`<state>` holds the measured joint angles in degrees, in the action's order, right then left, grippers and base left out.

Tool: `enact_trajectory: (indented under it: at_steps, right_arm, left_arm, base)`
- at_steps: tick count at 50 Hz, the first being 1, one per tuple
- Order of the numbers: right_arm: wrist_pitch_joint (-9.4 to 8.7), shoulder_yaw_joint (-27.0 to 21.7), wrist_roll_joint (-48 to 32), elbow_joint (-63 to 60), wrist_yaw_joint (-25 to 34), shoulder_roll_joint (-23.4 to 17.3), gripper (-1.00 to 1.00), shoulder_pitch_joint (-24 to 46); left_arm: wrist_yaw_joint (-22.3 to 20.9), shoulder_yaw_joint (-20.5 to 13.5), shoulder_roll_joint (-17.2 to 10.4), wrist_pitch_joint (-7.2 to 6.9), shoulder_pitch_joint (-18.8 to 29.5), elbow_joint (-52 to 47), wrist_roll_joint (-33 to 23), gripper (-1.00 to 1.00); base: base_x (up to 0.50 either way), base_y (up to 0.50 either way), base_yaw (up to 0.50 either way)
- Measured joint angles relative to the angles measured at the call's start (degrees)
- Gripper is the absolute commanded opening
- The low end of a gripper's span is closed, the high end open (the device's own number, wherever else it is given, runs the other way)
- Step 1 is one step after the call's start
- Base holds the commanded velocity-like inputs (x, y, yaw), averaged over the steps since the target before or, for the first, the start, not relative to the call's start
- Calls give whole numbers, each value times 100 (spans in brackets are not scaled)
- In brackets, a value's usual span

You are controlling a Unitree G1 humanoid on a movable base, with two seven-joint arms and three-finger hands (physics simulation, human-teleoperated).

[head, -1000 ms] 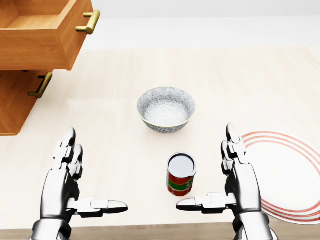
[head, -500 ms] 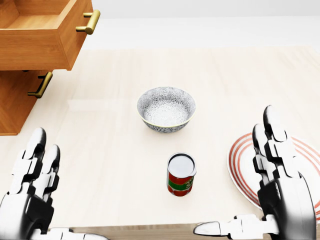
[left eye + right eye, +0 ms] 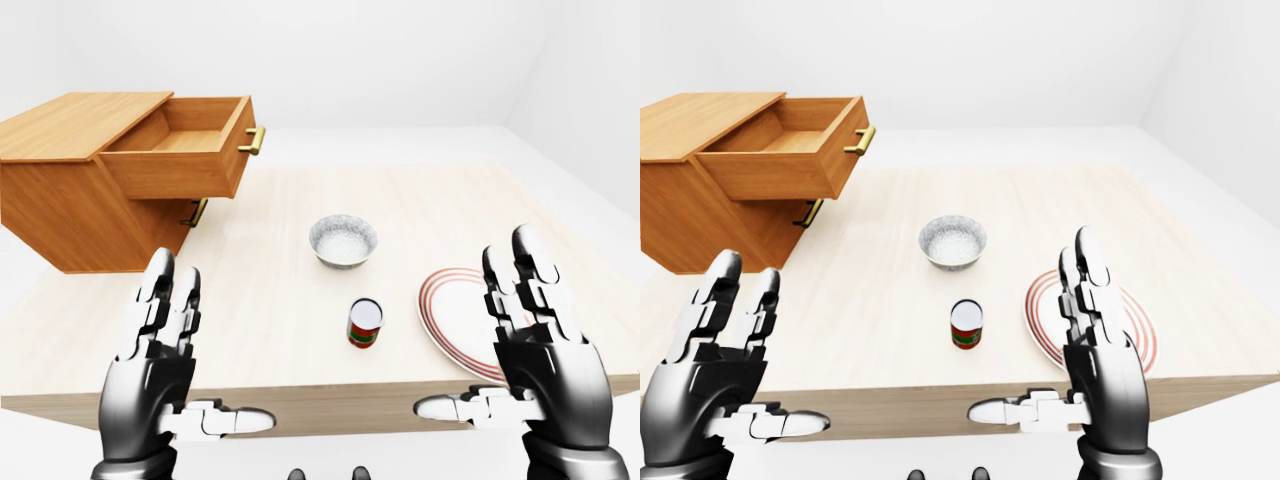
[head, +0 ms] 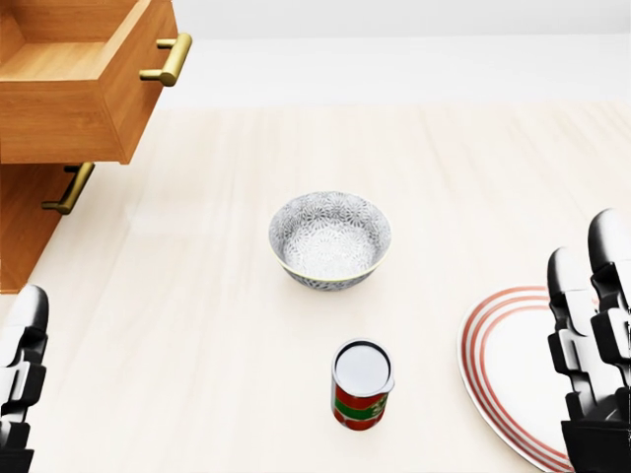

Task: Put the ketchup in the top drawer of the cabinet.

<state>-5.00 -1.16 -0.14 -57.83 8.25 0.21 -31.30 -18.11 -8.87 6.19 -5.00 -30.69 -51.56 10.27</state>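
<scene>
Standing upright at lower centre of the left-eye view, the ketchup can [image 3: 365, 323] sits on the table [image 3: 430, 205] between a patterned bowl [image 3: 343, 241] and a red-ringed plate [image 3: 445, 315]. Both the left hand [image 3: 160, 375] and right hand [image 3: 540, 355] are spread wide, holding nothing. At upper left, the cabinet [image 3: 60, 200] has its top drawer [image 3: 180, 160] pulled out.

plain white room, even light
pale wood table [image 3: 300, 300]; white walls [image 3: 350, 60] meet a white floor [image 3: 400, 135].

Bare simulated room, home-like: plain white walls and floor, light wood table [image 3: 300, 200], wooden cabinet [image 3: 70, 190] at its left edge, bowl [image 3: 343, 240] and striped plate [image 3: 450, 320] as tableware.
</scene>
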Motion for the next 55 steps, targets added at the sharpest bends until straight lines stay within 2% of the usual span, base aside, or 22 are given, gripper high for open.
enact_trajectory:
  at_steps: [12,36,42,55]
  right_arm:
    - [0,-172,127,-152,258,137,100,-19]
    - [0,-381,46,-210,601,391,100,47]
    - [0,-434,3,-213,608,432,100,89]
    - [0,-460,-171,-215,636,481,100,81]
  left_arm:
    - [-327,-206,243,0,-136,-279,126,100]
    - [-510,-378,391,0,-116,-408,190,100]
    - [-522,-377,400,0,-118,-407,184,100]
    - [-494,-323,376,0,-127,-373,174,100]
  base:
    - [50,0,0]
    - [49,0,0]
    - [0,0,0]
    - [0,50,0]
